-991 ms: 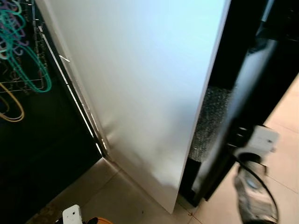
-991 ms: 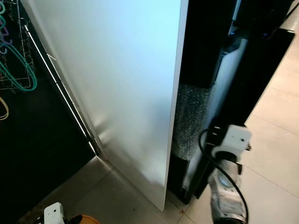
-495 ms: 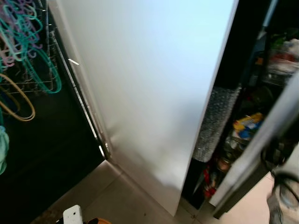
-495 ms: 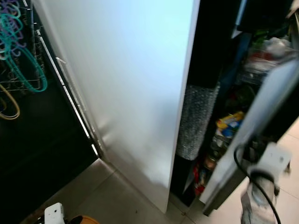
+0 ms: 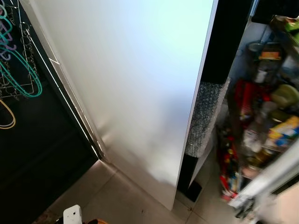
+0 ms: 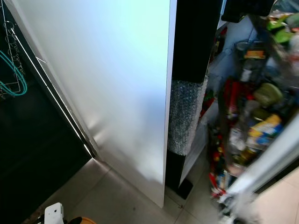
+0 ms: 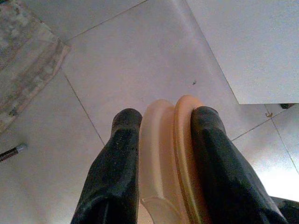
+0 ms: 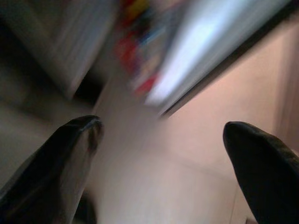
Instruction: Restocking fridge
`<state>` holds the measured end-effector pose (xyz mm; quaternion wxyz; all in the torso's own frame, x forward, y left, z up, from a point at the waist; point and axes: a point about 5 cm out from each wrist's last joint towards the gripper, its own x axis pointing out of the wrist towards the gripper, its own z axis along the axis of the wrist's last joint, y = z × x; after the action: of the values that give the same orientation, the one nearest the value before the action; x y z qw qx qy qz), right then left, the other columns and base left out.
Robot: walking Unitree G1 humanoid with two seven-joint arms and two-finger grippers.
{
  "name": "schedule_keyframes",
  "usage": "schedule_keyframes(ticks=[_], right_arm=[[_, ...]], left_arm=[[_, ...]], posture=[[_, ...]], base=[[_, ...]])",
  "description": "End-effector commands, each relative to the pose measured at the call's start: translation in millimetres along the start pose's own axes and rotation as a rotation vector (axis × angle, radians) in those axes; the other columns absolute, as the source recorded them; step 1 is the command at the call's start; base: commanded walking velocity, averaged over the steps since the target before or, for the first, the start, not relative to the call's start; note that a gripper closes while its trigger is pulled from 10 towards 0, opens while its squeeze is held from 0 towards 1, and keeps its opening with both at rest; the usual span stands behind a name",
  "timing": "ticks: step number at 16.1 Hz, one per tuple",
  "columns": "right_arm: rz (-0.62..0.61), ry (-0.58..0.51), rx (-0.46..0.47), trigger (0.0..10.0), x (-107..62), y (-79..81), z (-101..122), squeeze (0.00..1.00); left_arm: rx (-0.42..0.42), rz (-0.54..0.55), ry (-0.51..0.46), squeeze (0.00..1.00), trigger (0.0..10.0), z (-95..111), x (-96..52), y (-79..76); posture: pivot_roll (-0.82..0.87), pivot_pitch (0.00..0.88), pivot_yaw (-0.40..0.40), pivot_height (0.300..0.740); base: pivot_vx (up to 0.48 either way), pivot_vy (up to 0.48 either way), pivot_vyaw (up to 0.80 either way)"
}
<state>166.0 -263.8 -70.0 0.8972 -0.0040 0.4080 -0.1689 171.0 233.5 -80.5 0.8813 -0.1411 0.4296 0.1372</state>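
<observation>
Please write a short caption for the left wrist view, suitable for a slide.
Left gripper shut on a peach and orange round-rimmed object, held above the tiled floor near the white panel.

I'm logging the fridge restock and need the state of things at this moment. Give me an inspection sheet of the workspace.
Surface: pale tiled floor, bare ahead of the fridge.
Job's things: fridge door swung open, blurred; door shelves packed with bottles and jars; a pale orange rimmed item is held.
Clutter: bubble wrap on the dark fridge edge beside the white panel.
Grippers: left gripper shut on the rimmed item; right gripper open, near the open door.
Cables: nothing seen.
Surroundings: green hangers on a wire rack at left; rug edge.
</observation>
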Motion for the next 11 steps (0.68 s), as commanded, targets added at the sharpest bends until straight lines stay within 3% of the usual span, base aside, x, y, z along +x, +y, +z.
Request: schedule_keyframes(ticks=[1,3,7,11], right_arm=[[0.041,0.105,-0.042,10.0,-5.0,6.7,-24,0.0],[0.038,0.196,-0.038,10.0,-11.4,13.6,-47,0.0],[0.12,0.172,-0.072,10.0,-12.3,32.7,-47,0.0],[0.176,0.149,-0.15,10.0,-9.2,38.9,-37,0.0]], left_arm=[[0.011,0.015,0.045,0.0,10.0,-8,-2.0,5.5],[0.01,0.025,0.037,0.0,10.0,-4,-2.6,12.7],[0.029,0.047,0.048,0.0,10.0,-10,-6.8,25.2],[0.051,0.045,0.079,0.0,10.0,-23,-6.2,12.3]], posture=[[-0.07,0.0,0.06,0.74],[-0.05,0.0,0.06,0.74],[-0.05,0.0,0.061,0.74],[-0.05,0.0,0.052,0.74]], base=[[0.0,0.0,0.0],[0.0,0.0,0.0],[0.0,0.0,0.0],[0.0,0.0,0.0]])
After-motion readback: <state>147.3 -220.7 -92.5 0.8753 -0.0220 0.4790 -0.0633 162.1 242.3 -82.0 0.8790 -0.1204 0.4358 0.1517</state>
